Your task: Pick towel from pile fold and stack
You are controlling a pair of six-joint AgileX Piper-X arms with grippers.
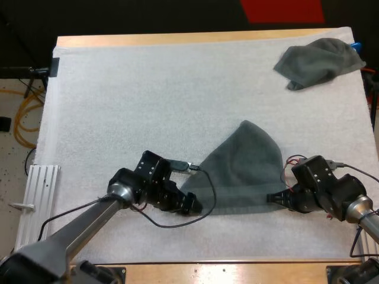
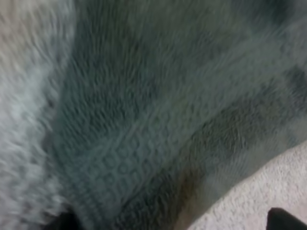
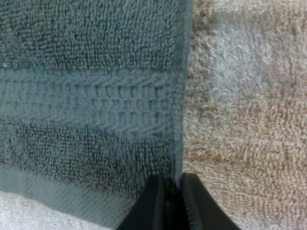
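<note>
The white mat (image 1: 148, 100) lay open across its far middle and left side. A spread towel (image 1: 243, 171) covered the near centre; a crumpled towel (image 1: 320, 62) occupied the far right corner.

Left arm (image 1: 77, 231) enters from the near left, wrist angled to the right, left gripper (image 1: 194, 205) held low; its fingertips (image 2: 286, 220) appear to stand apart, though little of them is visible. Right arm (image 1: 362, 214) reaches leftward, right gripper (image 1: 274, 198) low, fingers (image 3: 149, 207) pinched on the towel (image 1: 246, 171) edge
</note>
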